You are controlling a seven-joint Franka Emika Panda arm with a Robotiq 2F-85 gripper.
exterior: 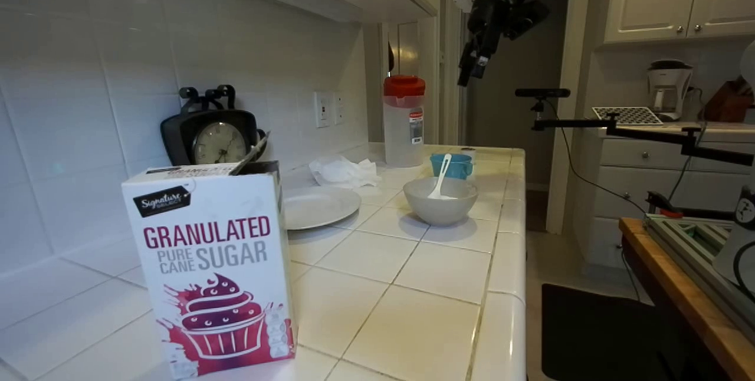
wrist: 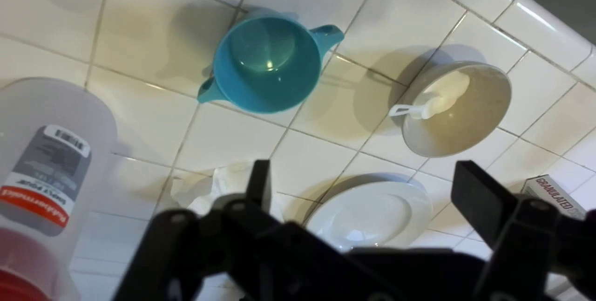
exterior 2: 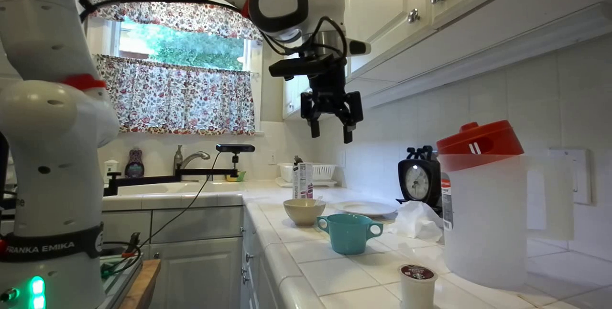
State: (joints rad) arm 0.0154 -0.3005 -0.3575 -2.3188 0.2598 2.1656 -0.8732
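My gripper (exterior 2: 332, 133) hangs high above the white tiled counter, pointing down, its jaws wide apart with nothing between them and touching nothing. In the wrist view, a white plate (wrist: 372, 212) shows below and between the fingers (wrist: 484, 198), partly hidden by the gripper body. A beige bowl (wrist: 465, 119) holds a white spoon (wrist: 421, 111), its handle over the rim, and some white stuff. Beside the bowl stands a two-handled teal cup (exterior 2: 350, 233); its inside looks empty from above. A box of granulated sugar (exterior: 215, 275) stands upright with its top flap raised.
A clear pitcher with a red lid (exterior 2: 483, 213) stands tall near the wall. Around it are crumpled white paper (exterior 2: 417, 220), a small pod cup (exterior 2: 417, 287) and a black clock-like dial (exterior: 219, 144). Upper cabinets (exterior 2: 392, 7) overhang the counter; a camera on an arm (exterior: 542, 93) stands off its edge.
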